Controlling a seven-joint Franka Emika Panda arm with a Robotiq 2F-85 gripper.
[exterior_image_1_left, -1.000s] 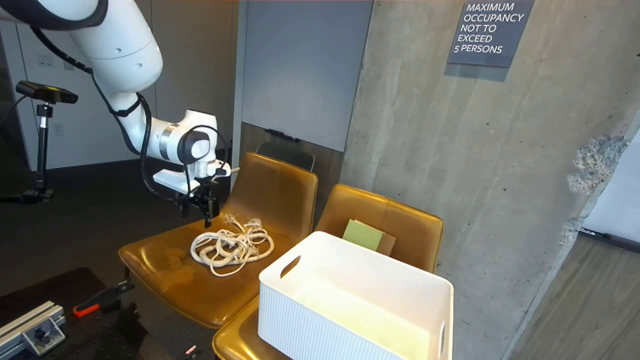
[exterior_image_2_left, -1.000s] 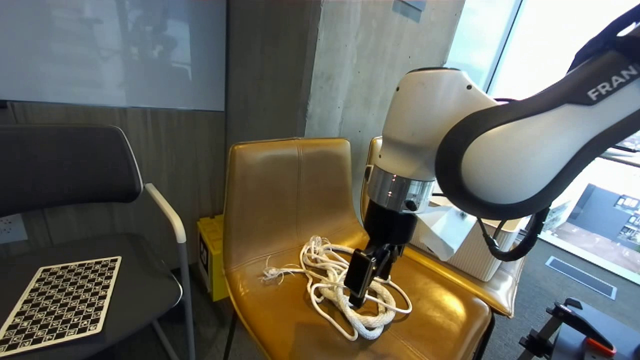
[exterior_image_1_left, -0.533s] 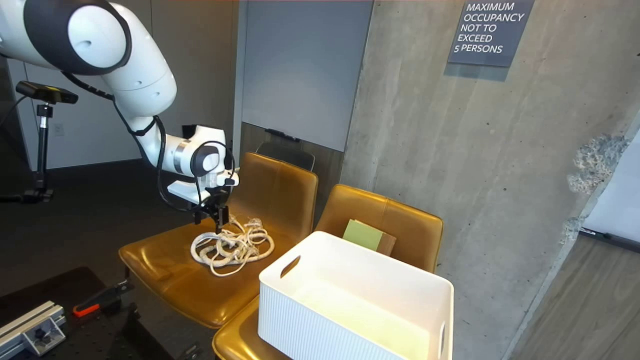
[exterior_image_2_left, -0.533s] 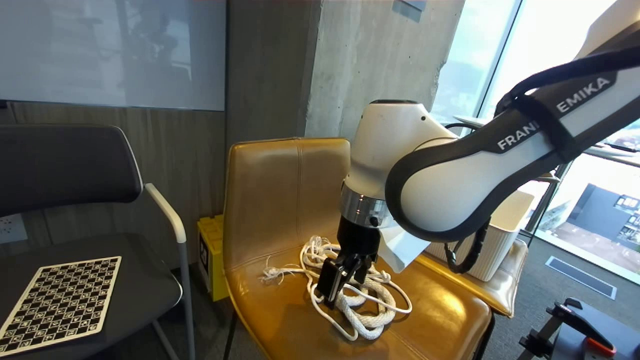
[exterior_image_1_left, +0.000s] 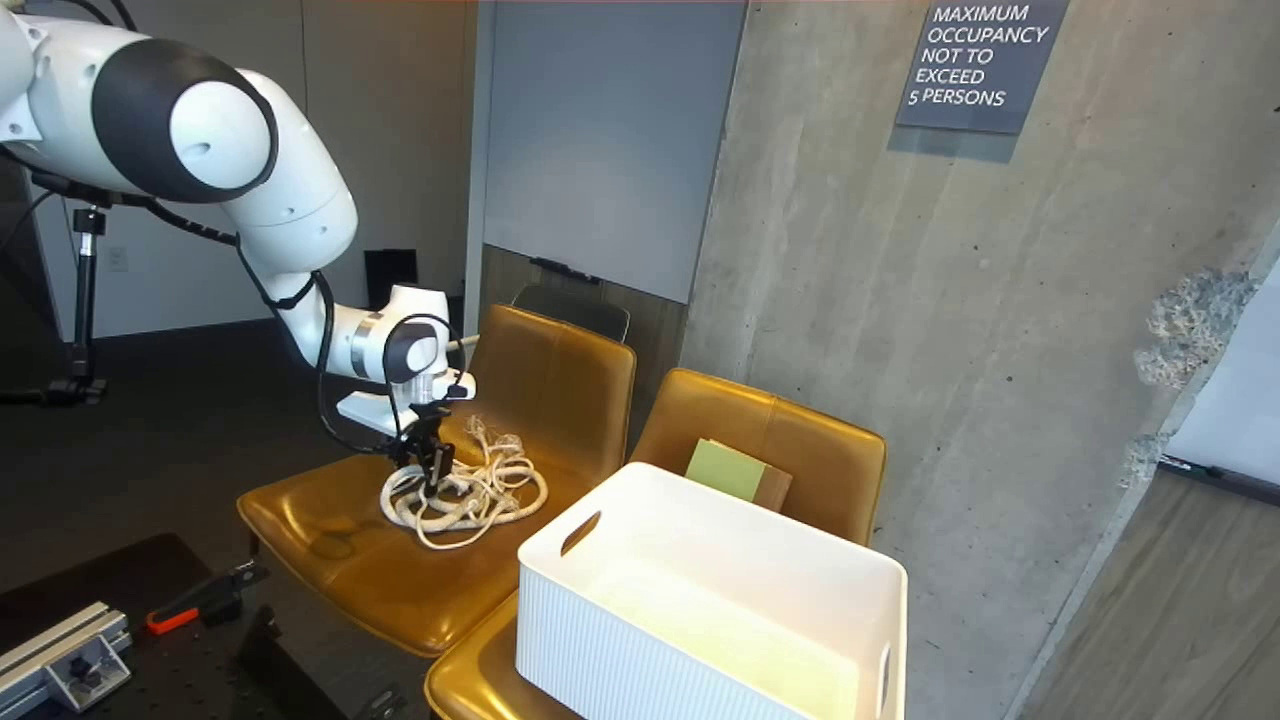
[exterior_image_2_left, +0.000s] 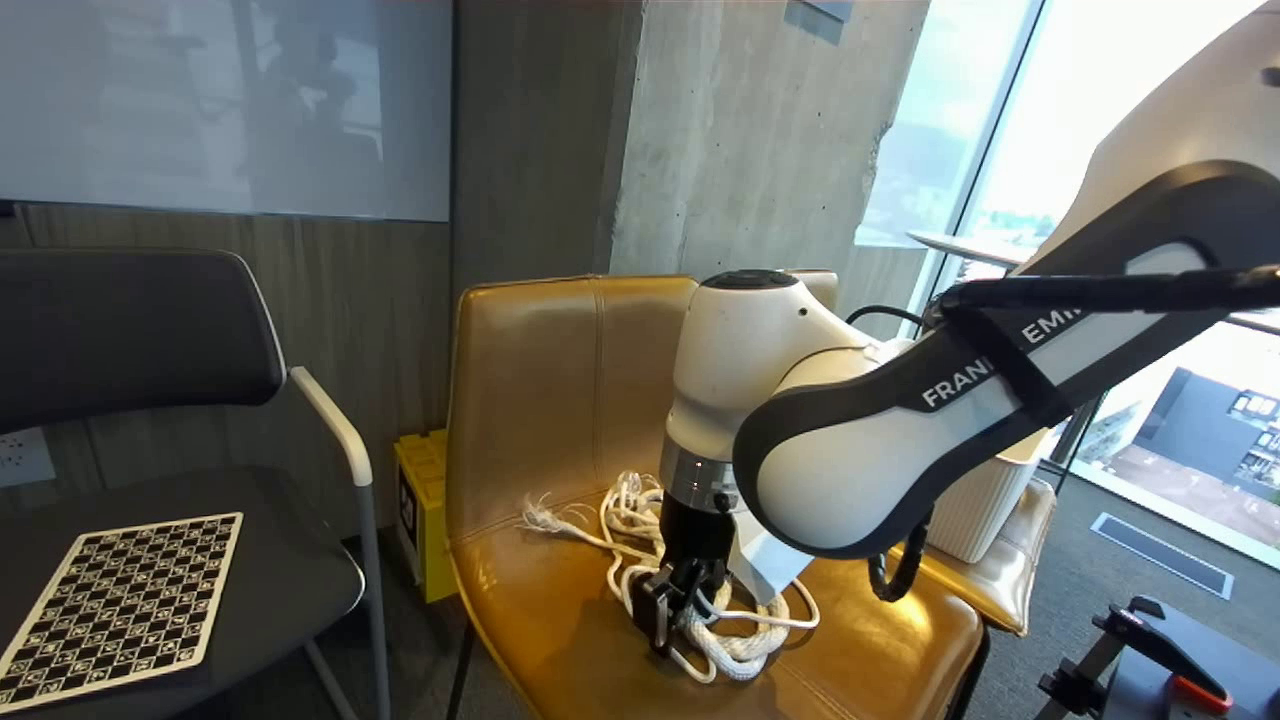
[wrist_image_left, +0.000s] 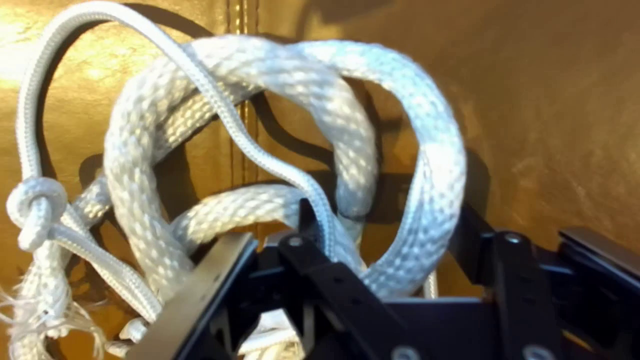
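A heap of white rope (exterior_image_1_left: 520, 490) lies coiled on the seat of a brown leather chair (exterior_image_1_left: 350, 565). The rope shows in both exterior views (exterior_image_2_left: 745, 655), with a frayed end (exterior_image_2_left: 545, 518) towards the chair back. My gripper (exterior_image_1_left: 430, 475) points down into the near side of the coils; it also shows in an exterior view (exterior_image_2_left: 665, 625). In the wrist view my gripper (wrist_image_left: 387, 225) is open, its two black fingers apart with thick and thin strands of the rope (wrist_image_left: 430, 200) between them. The fingertips are partly hidden by the rope.
A white ribbed bin (exterior_image_1_left: 560, 640) stands on a second brown chair (exterior_image_1_left: 830, 450), with a green and brown block (exterior_image_1_left: 730, 470) behind it. A black chair (exterior_image_2_left: 250, 550) holds a checkered board (exterior_image_2_left: 125, 610). A yellow case (exterior_image_2_left: 430, 510) stands behind. A red-black tool (exterior_image_1_left: 200, 605) lies near.
My gripper has shifted sideways over the chair and come down into the rope coils. The rope's frayed end and some strands have shifted slightly.
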